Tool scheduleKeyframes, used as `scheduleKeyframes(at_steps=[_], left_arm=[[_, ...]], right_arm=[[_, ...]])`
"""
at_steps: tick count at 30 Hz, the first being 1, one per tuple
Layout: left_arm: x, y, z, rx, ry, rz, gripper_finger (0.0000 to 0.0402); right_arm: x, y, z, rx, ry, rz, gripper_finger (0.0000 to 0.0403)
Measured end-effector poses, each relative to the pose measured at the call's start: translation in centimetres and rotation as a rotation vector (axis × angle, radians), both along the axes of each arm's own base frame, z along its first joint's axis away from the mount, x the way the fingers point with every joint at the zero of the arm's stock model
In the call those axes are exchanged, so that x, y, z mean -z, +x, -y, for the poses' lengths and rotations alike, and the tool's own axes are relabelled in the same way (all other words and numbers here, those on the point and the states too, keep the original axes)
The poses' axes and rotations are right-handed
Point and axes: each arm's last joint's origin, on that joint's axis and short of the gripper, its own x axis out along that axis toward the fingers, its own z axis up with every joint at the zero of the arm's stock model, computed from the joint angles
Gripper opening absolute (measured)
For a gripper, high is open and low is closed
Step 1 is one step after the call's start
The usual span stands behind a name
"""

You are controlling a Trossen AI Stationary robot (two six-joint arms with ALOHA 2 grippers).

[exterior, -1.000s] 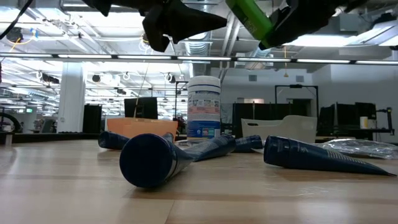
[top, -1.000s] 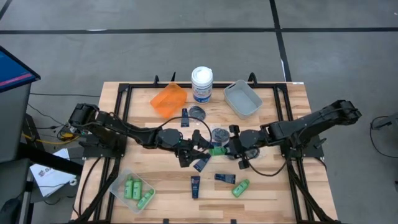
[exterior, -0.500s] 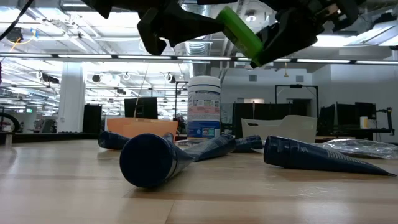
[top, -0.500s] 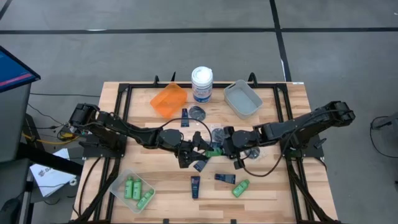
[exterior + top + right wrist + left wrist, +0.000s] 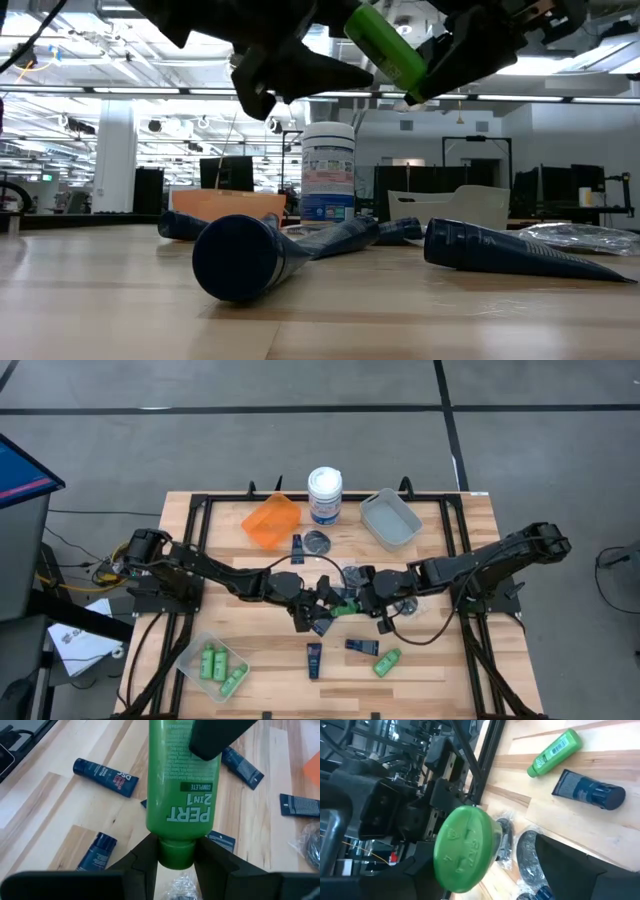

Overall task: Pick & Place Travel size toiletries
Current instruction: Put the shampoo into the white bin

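I've got the right gripper (image 5: 352, 600) clamping the green bottle (image 5: 385, 45) high above the surface, base toward the left gripper (image 5: 322, 603), its fingers spread to receive it.

Even overhead light, soft shadows (ceiling lamps glare in the low view), close objects blurred

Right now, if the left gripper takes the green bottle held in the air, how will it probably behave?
The green bottle looks like smooth round plastic, so it may slip or turn between fingers. It seems light: the right gripper holds it by the cap end alone. If dropped on the table, it would likely roll.
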Motion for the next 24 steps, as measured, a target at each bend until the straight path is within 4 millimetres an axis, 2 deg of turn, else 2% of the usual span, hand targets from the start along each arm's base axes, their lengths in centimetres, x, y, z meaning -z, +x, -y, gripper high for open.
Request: scheduleKeyframes(at_steps=[11, 20, 24], left_arm=[[-0.35, -0.08, 0.93, 0.017, -0.035, 0.027, 0.0197], [-0.4, 0.0, 0.49, 0.009, -0.039, 0.028, 0.0119], [-0.4, 0.0, 0.49, 0.01, -0.04, 0.028, 0.0105]], right_arm=[[0.15, -0.13, 0.2, 0.001, -0.011, -0.022, 0.0098], [0.15, -0.19, -0.06, 0.009, 0.008, -0.026, 0.0098], [0.12, -0.23, -0.33, -0.001, 0.009, -0.022, 0.0098]])
